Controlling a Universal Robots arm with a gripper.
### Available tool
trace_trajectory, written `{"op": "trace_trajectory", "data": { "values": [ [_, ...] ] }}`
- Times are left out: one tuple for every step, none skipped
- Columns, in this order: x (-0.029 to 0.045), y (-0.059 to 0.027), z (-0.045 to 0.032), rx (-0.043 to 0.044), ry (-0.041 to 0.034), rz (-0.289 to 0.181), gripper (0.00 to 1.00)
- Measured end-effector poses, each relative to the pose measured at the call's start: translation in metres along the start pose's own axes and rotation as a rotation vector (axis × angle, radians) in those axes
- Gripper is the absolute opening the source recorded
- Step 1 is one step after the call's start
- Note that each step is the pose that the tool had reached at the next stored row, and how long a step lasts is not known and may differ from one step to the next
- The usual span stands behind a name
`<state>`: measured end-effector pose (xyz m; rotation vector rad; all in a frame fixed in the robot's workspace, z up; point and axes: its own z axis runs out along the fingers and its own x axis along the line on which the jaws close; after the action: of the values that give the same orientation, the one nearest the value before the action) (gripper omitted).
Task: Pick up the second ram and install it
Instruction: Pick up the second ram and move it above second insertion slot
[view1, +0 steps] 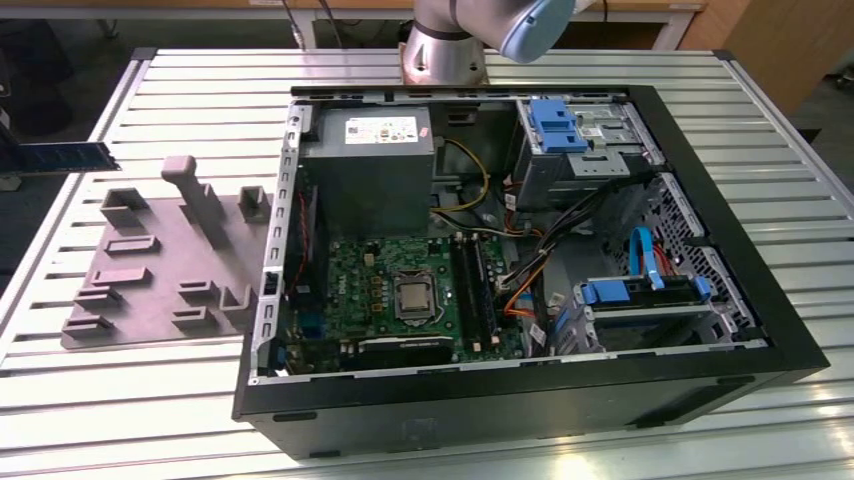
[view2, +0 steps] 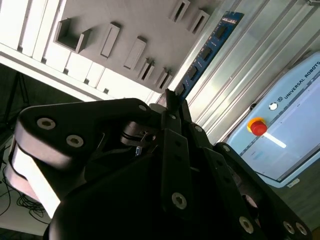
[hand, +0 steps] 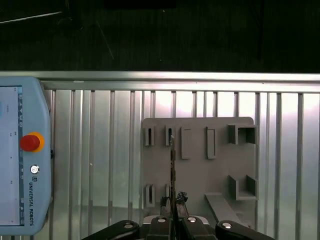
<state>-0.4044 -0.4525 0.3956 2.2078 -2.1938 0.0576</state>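
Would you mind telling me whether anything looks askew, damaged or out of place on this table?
Nothing stands out. The gripper holds the second ram straight, clear of the grey fixture plate, and the open computer case lies flat on the slatted table with no visible damage.
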Motion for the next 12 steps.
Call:
{"op": "trace_trajectory", "data": {
  "values": [
    [0.0,0.0,-0.0001,-0.0001,0.0,0.0,0.14],
    [0.0,0.0,-0.0002,-0.0001,0.0001,0.0,0.14],
    [0.0,0.0,-0.0003,-0.0002,0.0002,0.0,0.14],
    [0.0,0.0,-0.0003,-0.0002,0.0001,0.0,0.14],
    [0.0,0.0,-0.0003,-0.0002,0.0001,0.0,0.14],
    [0.0,0.0,-0.0004,-0.0001,0.0001,0.0,0.14],
    [0.0,0.0,-0.0005,-0.0002,0.0002,0.0,0.14],
    [0.0,0.0,-0.0005,-0.0002,0.0001,0.0,0.14],
    [0.0,-0.0002,-0.0006,-0.0003,0.0002,0.0,0.14],
    [-0.0001,-0.0008,-0.0007,-0.0005,0.0003,0.0,0.14],
    [0.0,-0.0016,-0.0006,-0.0004,0.0003,0.0,0.14],
    [0.0,-0.0027,-0.0005,-0.0003,0.0002,0.0,0.14]
  ]
}}
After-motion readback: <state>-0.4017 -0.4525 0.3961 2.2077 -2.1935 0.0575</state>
